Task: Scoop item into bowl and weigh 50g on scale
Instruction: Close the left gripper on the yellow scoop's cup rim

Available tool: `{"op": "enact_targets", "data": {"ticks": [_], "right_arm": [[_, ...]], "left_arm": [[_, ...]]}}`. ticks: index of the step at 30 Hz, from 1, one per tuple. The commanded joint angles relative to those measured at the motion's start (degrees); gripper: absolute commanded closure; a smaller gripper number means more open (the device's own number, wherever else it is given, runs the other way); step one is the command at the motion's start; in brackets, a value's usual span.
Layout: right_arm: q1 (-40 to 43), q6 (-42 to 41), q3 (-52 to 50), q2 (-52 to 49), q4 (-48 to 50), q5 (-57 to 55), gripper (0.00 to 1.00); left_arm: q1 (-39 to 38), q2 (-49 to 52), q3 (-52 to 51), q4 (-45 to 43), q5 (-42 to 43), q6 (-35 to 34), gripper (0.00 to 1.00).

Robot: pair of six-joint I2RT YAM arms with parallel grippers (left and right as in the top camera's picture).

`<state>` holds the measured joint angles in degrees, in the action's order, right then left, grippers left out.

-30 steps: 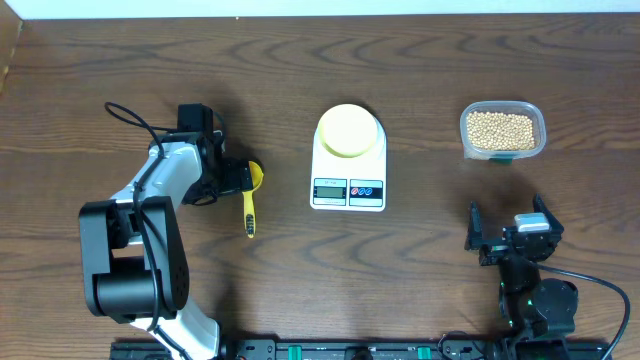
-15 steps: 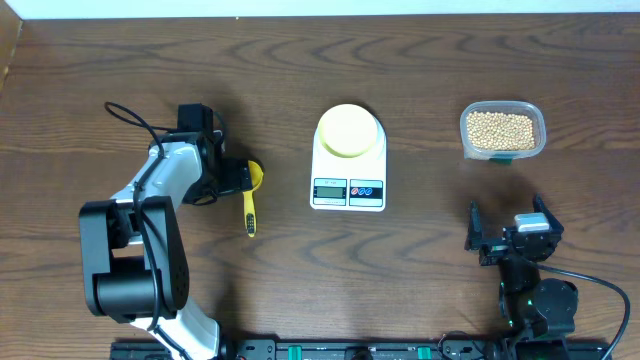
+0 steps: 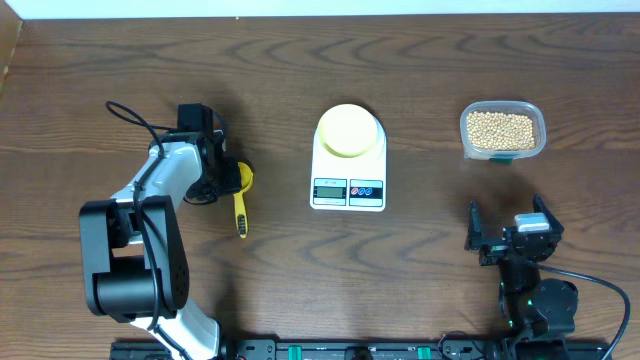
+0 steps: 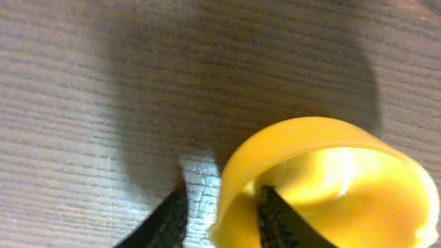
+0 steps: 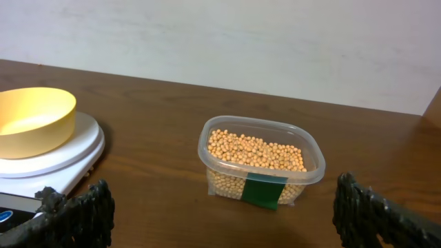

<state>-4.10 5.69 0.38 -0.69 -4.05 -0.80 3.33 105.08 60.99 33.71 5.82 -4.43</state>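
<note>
About to pinch the yellow scoop point(image 3: 240, 203) by the wall of its round cup, the left gripper point(image 3: 226, 180) is closing on it. One black finger point(image 4: 274, 219) sits inside the cup and the other sits outside, with the yellow wall between them, not yet squeezed. The scoop's handle pokes out past the gripper over the brown table point(image 3: 420, 265), and I cannot tell if it touches the wood. Off to this gripper's right side, near but apart, is the white scale point(image 3: 348, 190). The pale-yellow bowl point(image 3: 348, 130) sits on its round plate. The right gripper point(image 5: 222, 207) is open, with its two fingers spread wide. Right in front of it stands a clear plastic tub point(image 5: 311, 171) with the little tan beans point(image 5: 255, 150) inside. The scale and the bowl are in front of this gripper too, over on its left.
</note>
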Motion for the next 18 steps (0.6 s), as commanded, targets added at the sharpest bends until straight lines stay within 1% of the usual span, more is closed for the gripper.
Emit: {"op": "enact_targets", "data": {"ticks": [1,3,4,5,8,18], "right_arm": [[-0.39,0.37,-0.07,0.31,-0.26,0.33,0.01],[-0.39,0.37,-0.07,0.31,-0.26,0.33,0.01],[-0.39,0.37,-0.07,0.31,-0.26,0.33,0.01],[-0.39,0.37,-0.07,0.31,-0.26,0.33,0.01],[-0.39,0.37,-0.07,0.31,-0.26,0.33,0.01],[-0.39,0.37,-0.07,0.31,-0.26,0.33,0.01]], "left_arm": [[0.35,2.03,-0.79,0.20,-0.92,0.07,0.71],[0.35,2.03,-0.79,-0.02,-0.92,0.07,0.80],[0.35,2.03,-0.79,-0.09,-0.92,0.09,0.81],[0.35,2.03,-0.79,-0.22,-0.92,0.07,0.85],[0.35,2.03,-0.79,-0.48,-0.92,0.09,0.92],[0.35,2.03,-0.79,-1.31,-0.92,0.07,0.92]]}}
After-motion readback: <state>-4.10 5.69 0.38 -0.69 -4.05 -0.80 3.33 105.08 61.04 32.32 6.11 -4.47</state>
